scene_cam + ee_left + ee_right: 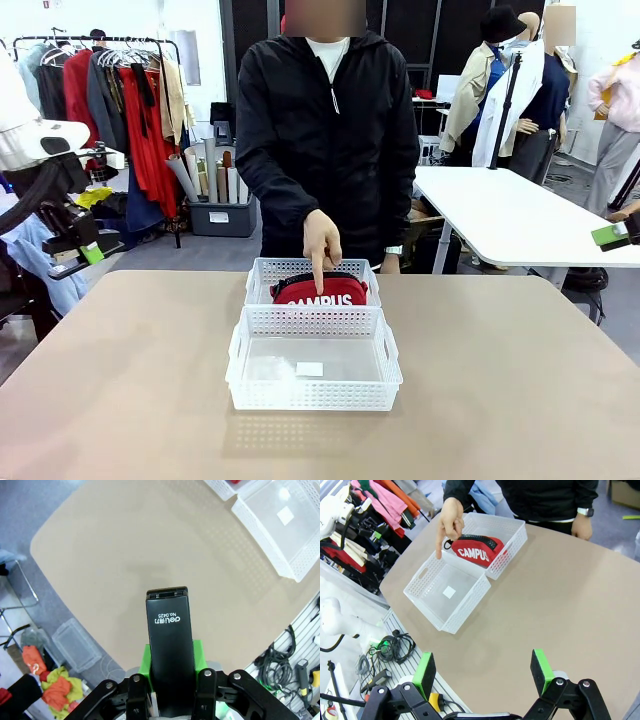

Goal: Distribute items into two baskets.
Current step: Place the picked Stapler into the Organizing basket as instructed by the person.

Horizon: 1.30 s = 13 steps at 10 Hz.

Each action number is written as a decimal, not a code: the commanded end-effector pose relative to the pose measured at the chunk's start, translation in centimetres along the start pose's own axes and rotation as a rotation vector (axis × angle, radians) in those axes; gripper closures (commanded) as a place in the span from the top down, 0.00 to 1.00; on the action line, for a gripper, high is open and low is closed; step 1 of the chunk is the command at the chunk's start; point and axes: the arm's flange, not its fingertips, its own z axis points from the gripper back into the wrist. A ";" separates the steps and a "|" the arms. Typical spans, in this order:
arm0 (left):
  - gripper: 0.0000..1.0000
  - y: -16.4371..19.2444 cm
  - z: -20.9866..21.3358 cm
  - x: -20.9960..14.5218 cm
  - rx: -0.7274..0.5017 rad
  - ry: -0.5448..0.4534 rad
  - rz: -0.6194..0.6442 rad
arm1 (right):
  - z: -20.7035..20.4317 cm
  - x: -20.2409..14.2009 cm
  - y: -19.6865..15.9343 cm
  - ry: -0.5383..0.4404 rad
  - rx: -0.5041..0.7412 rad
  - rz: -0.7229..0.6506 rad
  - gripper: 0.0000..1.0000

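Front view: two white baskets are set end to end at the centre of the tan table [520,380], touching each other; the near basket [313,365] is shown with a small white label on its floor, and the far basket [312,278] contains the red pouch [318,290], whose white "CAMPUS" lettering is partly cut off by the near basket's rim. A person in a black jacket is seen at the far edge, one hand [321,240] lowered with the index finger pointing down at the pouch. The left gripper [75,250] is seen at the left edge of the frame, raised above table level. Left wrist view: the left gripper [170,680] is shown pressed together on the black stapler [170,640], which is held upright between the green pads at lower centre, high over the table; the near basket [280,525] lies in the upper right corner. Right wrist view: the right gripper [485,672] is shown spread wide at the bottom edge, nothing between its green pads, well above the table. Both baskets are seen in the upper left, the far basket [512,535] holding the pouch [477,550], the near basket [445,592] adjoining it. The person's hand [451,517] is shown pointing downward over the near basket's rim, just beside the pouch.
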 end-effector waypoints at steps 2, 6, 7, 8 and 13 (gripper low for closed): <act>0.00 0.1 0.4 0.0 0.010 -0.006 0.000 | 0.1 0.1 0.1 0.000 0.001 0.003 1.00; 0.00 -3.4 -0.3 0.6 0.010 -0.018 -0.029 | 0.1 0.1 0.1 0.000 0.001 0.003 1.00; 0.00 -5.3 -0.4 1.0 0.011 -0.024 -0.047 | 0.1 0.1 0.1 0.000 0.001 0.003 1.00; 0.00 -6.8 -0.8 1.4 0.005 -0.018 -0.074 | 0.1 0.1 0.1 0.000 0.001 0.003 1.00; 0.00 -13.6 -3.8 3.2 -0.020 0.059 -0.277 | 0.1 0.1 0.1 0.000 0.001 0.003 1.00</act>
